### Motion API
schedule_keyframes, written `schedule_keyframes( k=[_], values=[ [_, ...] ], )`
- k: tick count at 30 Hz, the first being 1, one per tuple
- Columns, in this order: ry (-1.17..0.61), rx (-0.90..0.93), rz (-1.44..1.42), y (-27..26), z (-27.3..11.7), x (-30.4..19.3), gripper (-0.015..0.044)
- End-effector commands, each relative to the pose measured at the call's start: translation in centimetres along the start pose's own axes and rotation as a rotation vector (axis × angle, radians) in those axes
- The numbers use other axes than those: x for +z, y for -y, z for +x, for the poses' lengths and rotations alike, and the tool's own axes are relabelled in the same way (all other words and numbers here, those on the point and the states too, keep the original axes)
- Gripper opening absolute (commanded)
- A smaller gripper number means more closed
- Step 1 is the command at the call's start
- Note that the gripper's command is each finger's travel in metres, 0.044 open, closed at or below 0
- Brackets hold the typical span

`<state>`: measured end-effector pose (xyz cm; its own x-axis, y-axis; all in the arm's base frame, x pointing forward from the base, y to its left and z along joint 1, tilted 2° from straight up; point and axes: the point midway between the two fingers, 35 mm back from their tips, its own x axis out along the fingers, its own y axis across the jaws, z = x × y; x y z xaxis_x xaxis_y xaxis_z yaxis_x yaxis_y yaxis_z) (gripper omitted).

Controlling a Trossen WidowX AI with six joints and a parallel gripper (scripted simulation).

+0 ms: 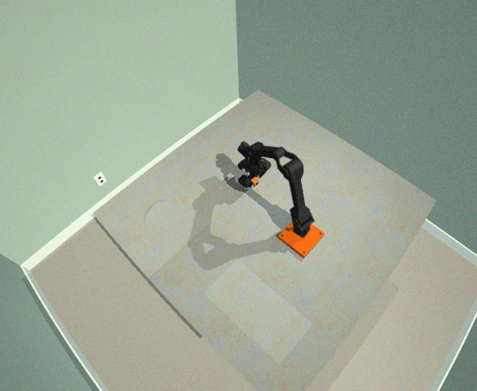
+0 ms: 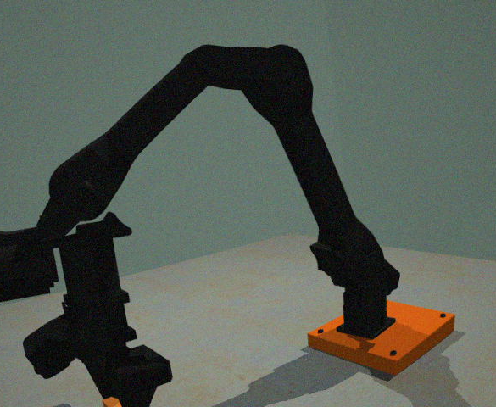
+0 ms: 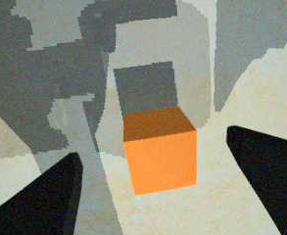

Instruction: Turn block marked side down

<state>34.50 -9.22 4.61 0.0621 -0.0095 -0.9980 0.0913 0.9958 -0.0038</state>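
Observation:
A small orange block (image 1: 255, 182) (image 2: 112, 402) (image 3: 163, 162) rests on the table (image 1: 343, 202). In the wrist view its bright top face and one darker side face are plain, with no mark on them. In the top view a small dark patch shows on a side face; whether it is the mark, I cannot tell. My gripper (image 3: 155, 147) points down over the block and is open, with one finger on either side and a gap to the block on both sides. The fingertips are below the frame in the exterior view.
The arm's orange base plate (image 1: 301, 242) (image 2: 414, 326) is fixed on the table, to the right of the block in the top and exterior views. Shadows of the arm fall across the table around the block. Walls stand behind the table.

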Motion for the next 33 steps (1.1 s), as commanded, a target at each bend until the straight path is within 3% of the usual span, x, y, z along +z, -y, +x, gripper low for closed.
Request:
schedule_keyframes(
  k=[1, 7, 23, 25, 33],
  values=[
    [-0.002, -0.004, 0.004, 0.1, 0.2, 0.0, 0.0309],
    [-0.002, -0.004, 0.004, 0.1, 0.2, 0.0, 0.0151],
    [-0.002, -0.004, 0.004, 0.1, 0.2, 0.0, 0.0045],
    [-0.002, -0.004, 0.004, 0.1, -0.3, 0.0, 0.0],
    [0.0, -0.004, 0.004, 0.1, -2.8, 0.0, 0.0]
  ],
)
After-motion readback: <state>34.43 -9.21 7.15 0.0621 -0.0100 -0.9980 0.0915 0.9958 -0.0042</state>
